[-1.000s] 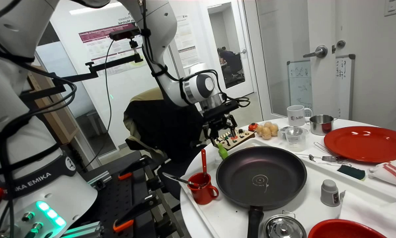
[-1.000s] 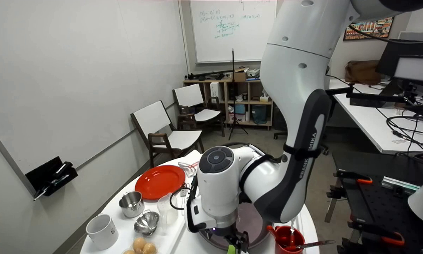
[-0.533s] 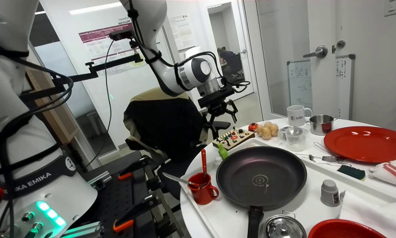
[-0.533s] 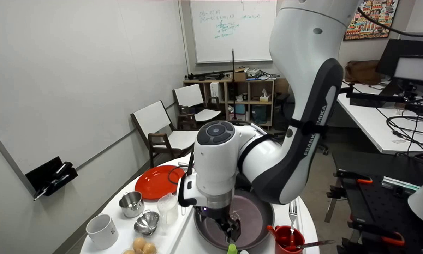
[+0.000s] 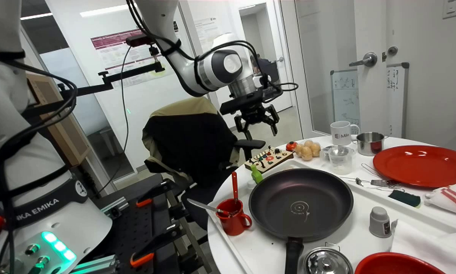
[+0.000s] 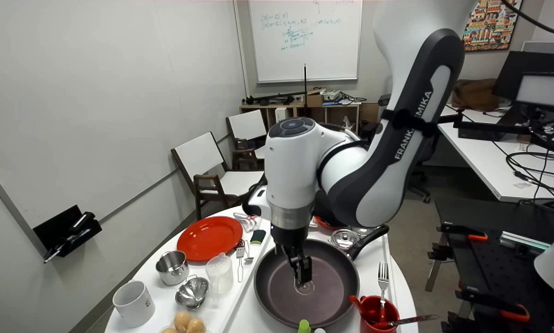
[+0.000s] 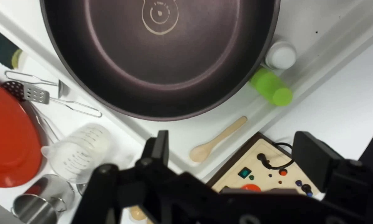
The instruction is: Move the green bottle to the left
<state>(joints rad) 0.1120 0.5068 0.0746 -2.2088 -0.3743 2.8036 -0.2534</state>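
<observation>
The green bottle (image 5: 256, 174) stands in the white tray by the pan's rim, next to a small white-capped container. In an exterior view only its top (image 6: 304, 326) shows at the bottom edge. In the wrist view the green bottle (image 7: 270, 86) sits between the pan and the tray's edge, its cap pointing toward that edge. My gripper (image 5: 261, 136) is open and empty, in the air above the table, higher than the bottle. In the wrist view the fingers of the gripper (image 7: 231, 140) are wide apart with nothing between them; the bottle lies beyond them.
A black frying pan (image 5: 301, 205) fills much of the tray. A red mug (image 5: 233, 217) with cutlery stands beside the bottle. A wooden spoon (image 7: 217, 139) and a button board (image 7: 264, 165) lie below the gripper. The white-capped container (image 7: 280, 56) touches or nearly touches the bottle.
My gripper has risen from just above the green bottle to well above the table, moving away from the bottle. The bottle stays in the same place.
</observation>
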